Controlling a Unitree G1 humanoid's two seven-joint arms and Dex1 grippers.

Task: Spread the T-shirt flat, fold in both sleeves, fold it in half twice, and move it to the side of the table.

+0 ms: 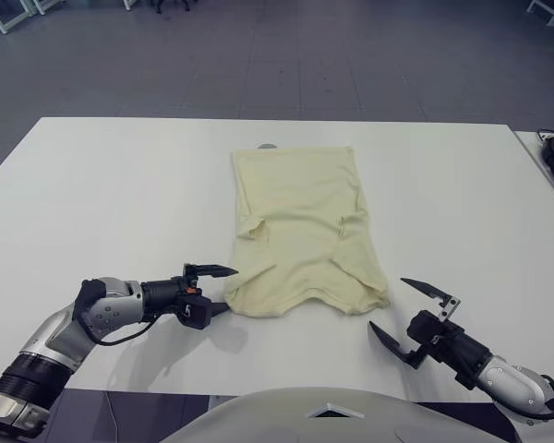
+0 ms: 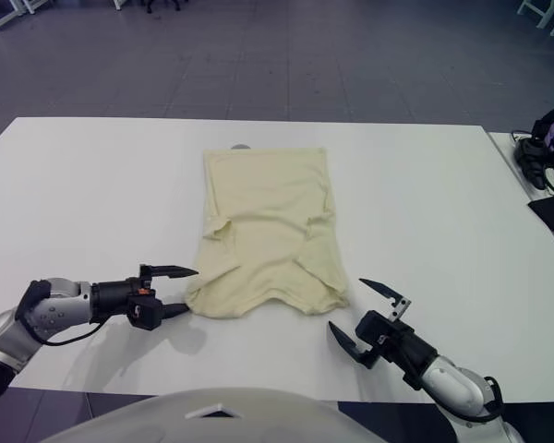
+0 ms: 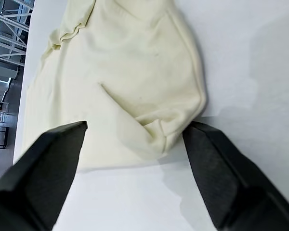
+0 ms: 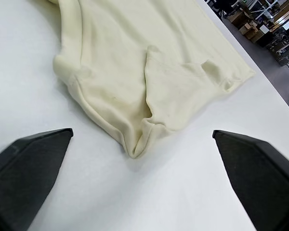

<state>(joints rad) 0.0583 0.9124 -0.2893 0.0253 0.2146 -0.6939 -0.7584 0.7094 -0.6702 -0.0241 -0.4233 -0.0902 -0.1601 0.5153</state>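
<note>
While the T-shirt [image 1: 300,231] lies sleeves-in at the desk [image 1: 120,185] centre, left claw [image 1: 226,290] and right claw [image 1: 388,303] are held wide beside its near corners; the fold could be skewed if only one layer is pinched.

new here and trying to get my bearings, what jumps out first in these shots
A pale yellow T-shirt, sleeves folded in, lies in the middle of the white table. The left fingers stand open at its near left corner, the right fingers open just off its near right corner.
</note>
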